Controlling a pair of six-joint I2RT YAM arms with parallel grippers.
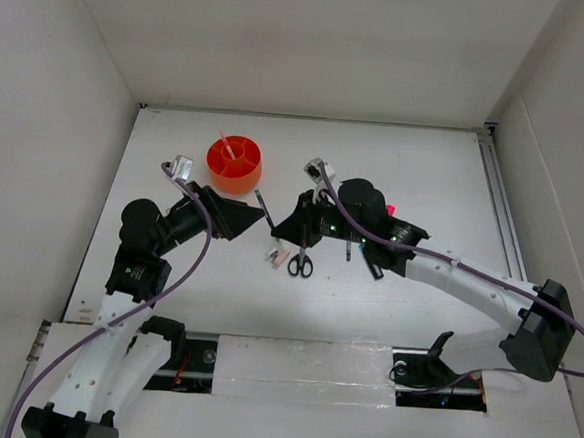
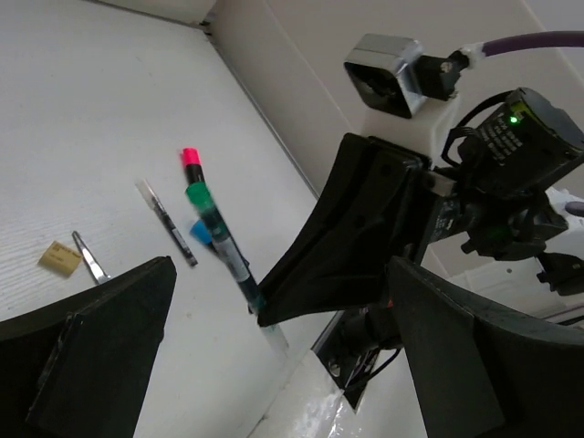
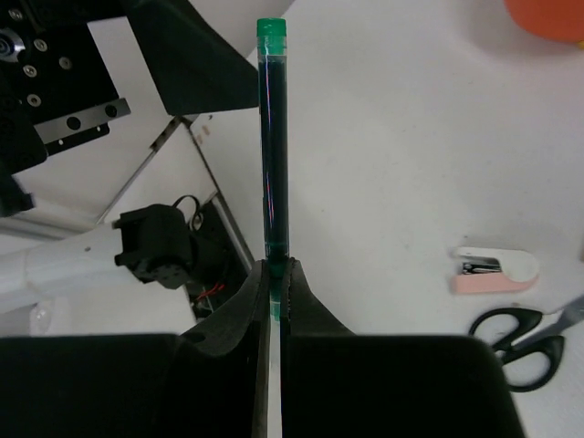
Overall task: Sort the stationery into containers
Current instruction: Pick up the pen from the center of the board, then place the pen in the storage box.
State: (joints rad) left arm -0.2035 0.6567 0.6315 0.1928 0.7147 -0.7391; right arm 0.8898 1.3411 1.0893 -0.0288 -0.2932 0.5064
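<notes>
Right claw is being pictured shut tight on one end of a green-capped pen, held clear of the table near the scissors, as a steady carry to a compartment of the orange tub is being called for.

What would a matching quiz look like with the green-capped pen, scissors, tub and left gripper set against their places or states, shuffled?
1. green-capped pen
2. scissors
3. tub
4. left gripper

A. open, holding nothing
B. flat on the table
C. clamped in the right gripper
D. orange, with a thin pen inside

Pairs: 1-C, 2-B, 3-D, 4-A
</notes>
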